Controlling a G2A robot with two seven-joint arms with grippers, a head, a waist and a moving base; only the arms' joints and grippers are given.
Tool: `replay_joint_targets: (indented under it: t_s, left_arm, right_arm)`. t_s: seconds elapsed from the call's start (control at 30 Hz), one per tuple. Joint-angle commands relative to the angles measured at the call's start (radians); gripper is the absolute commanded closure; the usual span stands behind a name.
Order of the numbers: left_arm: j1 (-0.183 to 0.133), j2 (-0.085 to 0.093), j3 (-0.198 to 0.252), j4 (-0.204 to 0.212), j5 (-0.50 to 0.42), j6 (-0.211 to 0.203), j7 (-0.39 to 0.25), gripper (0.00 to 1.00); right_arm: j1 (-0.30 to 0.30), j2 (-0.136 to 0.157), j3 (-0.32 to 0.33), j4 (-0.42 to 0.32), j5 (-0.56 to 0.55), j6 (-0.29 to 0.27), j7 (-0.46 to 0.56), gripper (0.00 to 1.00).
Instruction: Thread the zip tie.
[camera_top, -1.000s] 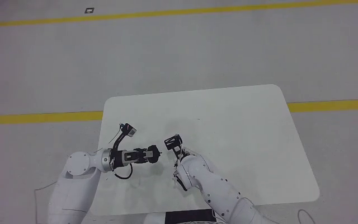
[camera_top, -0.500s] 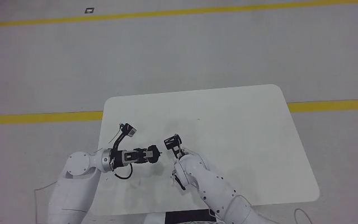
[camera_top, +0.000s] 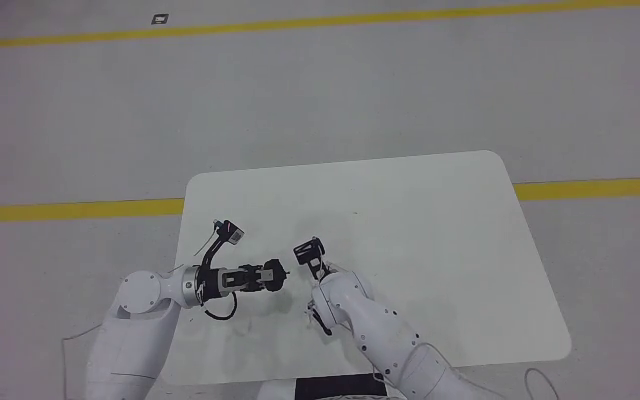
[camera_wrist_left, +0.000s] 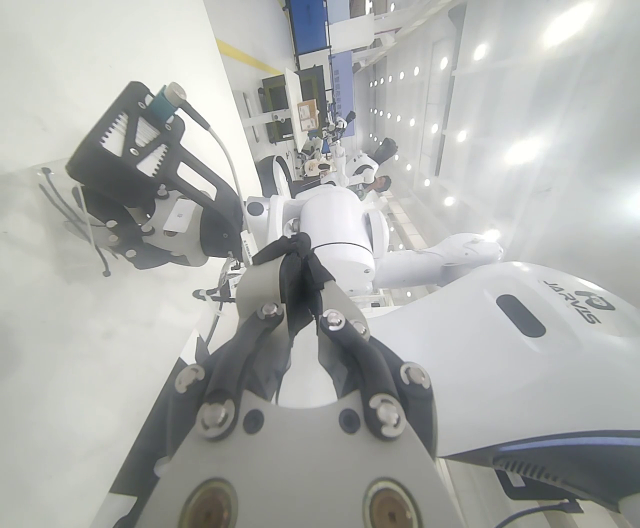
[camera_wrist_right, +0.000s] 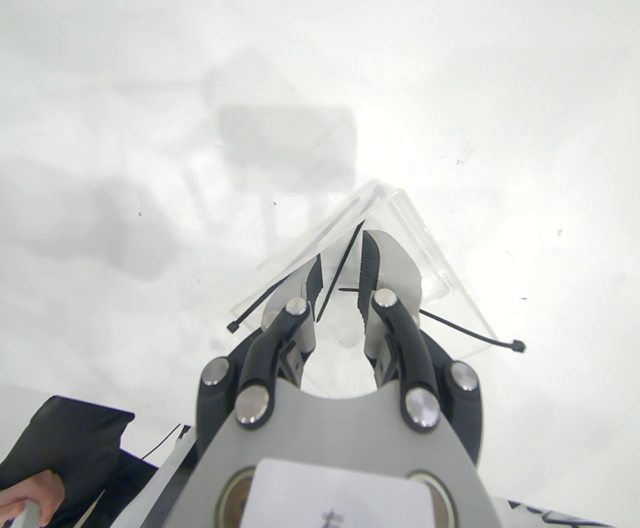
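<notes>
Black nylon: the zip tie (camera_wrist_right: 340, 272) lies on the clear plastic holder (camera_wrist_right: 435, 260), running lengthwise between the fingers of the right gripper (camera_wrist_right: 342, 250). Those fingers stand apart, one on each side of the strap; you cannot confirm that either pad touches it. A second zip tie (camera_wrist_right: 460, 327) crosses the holder with its head out past one edge. A third zip tie (camera_wrist_right: 260, 302) lies with its head past the opposite edge. The holder sits on the white table (camera_top: 430, 220), towards the robot's side. Note the left gripper (camera_wrist_left: 295, 250) close by, aimed at the right gripper. Its fingers are drawn close together, pinching bunched black material (camera_wrist_left: 300, 280) whose nature you cannot tell.
</notes>
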Motion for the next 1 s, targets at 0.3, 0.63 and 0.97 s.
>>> replay_joint_targets:
  t_s: [0.3, 0.63, 0.97]
  left_arm:
    - [0.0, 0.0, 0.0, 0.0, 0.0, 0.0, 0.0, 1.0]
    - [0.0, 0.0, 0.0, 0.0, 0.0, 0.0, 0.0, 1.0]
    - [0.0, 0.0, 0.0, 0.0, 0.0, 0.0, 0.0, 1.0]
  right_arm:
    - [-0.001, 0.007, 0.002, -0.005, 0.0, 0.0, -0.01, 1.0]
    - [-0.032, 0.028, -0.003, -0.078, 0.0, 0.0, -0.026, 1.0]
    - [-0.127, 0.059, 0.03, -0.224, 0.0, 0.0, -0.093, 1.0]
